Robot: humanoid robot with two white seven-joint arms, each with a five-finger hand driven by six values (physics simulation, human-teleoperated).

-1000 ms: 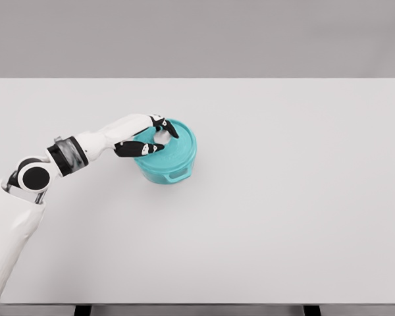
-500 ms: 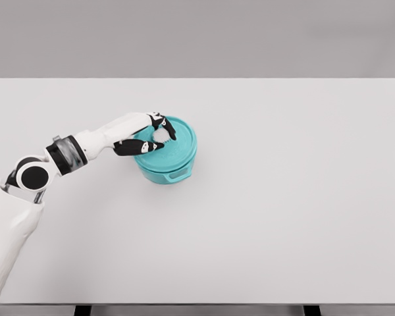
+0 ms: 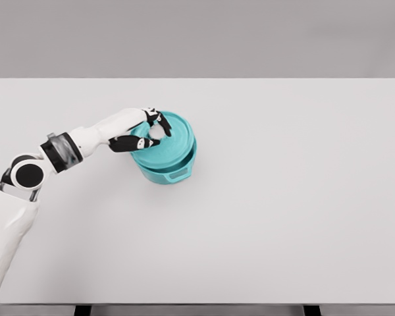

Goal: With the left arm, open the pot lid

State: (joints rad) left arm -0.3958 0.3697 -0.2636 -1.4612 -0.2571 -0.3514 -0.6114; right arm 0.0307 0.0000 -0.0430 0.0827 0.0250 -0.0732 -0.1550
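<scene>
My left hand (image 3: 143, 133), white with black fingertips, is curled around the pale knob at the centre of the round teal lid (image 3: 163, 140), and I grip that knob between thumb and fingers. My white left arm reaches in from the lower left of the head view, across the flat white table (image 3: 283, 197), with its black-and-grey wrist joint showing near the left edge.

The lid sits raised and tilted above the teal cylindrical pot (image 3: 168, 168); a gap shows between the lid's rim and the pot's rim on the right side. The lid is shifted a little up and to the left of the pot body. The pot stands left of the table's middle, with 1 small rectangular handle facing the camera on its front wall. My fingertips (image 3: 153, 140) rest on the lid's top surface beside the knob.
</scene>
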